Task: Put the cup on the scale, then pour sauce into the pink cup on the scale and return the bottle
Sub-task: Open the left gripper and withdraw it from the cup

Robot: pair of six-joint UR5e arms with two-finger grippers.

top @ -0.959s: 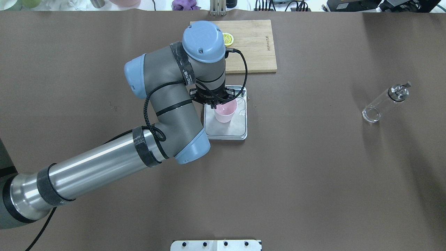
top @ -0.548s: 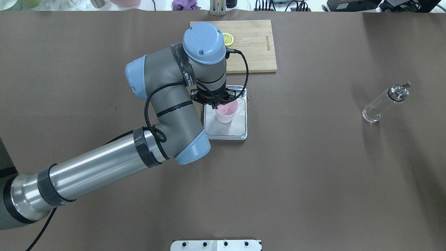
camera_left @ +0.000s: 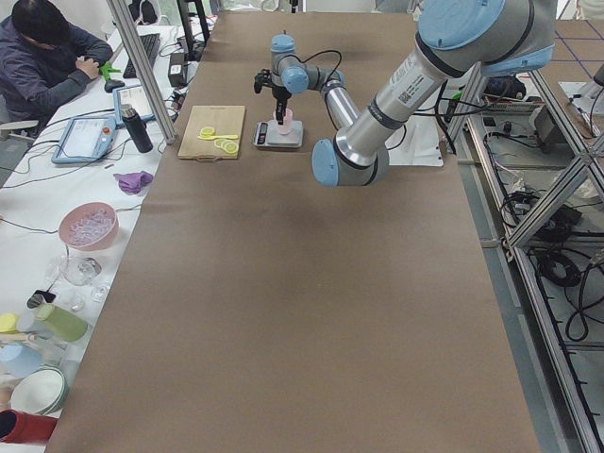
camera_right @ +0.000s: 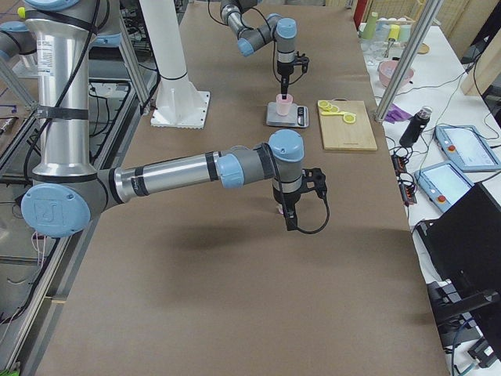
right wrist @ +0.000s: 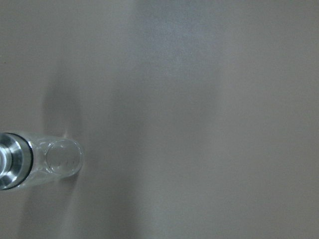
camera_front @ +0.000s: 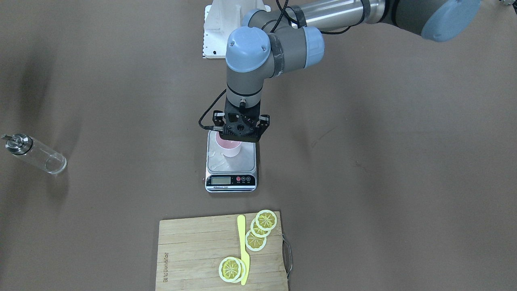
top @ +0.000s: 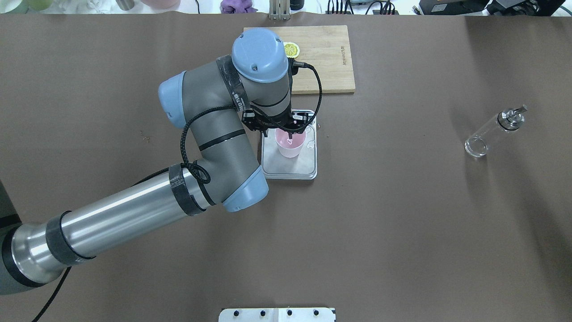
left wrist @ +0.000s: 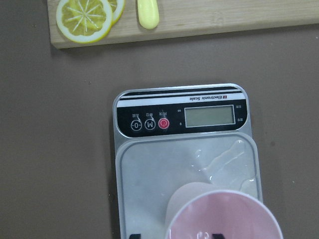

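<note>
The pale pink cup (top: 290, 144) stands upright on the silver platform of the scale (top: 290, 170). It also shows in the front view (camera_front: 228, 148) and the left wrist view (left wrist: 224, 214). My left gripper (top: 290, 133) hangs over the cup with its jaws apart. One finger is inside the rim and one outside, neither pressing the wall. The clear glass bottle (top: 491, 132) with its metal pourer stands far to the right, also in the right wrist view (right wrist: 35, 164). My right gripper (camera_right: 286, 219) hovers above it; I cannot tell whether it is open or shut.
A wooden cutting board (top: 321, 58) with lemon slices (camera_front: 262, 226) and a yellow knife (camera_front: 242, 246) lies just beyond the scale. A wet smear (left wrist: 224, 164) marks the platform beside the cup. The robot's white base plate (top: 277, 314) sits at the near edge.
The left wrist has shifted slightly to the left and its fingers have spread at the cup's rim. The cup stays on the scale. The bottle has not moved.
</note>
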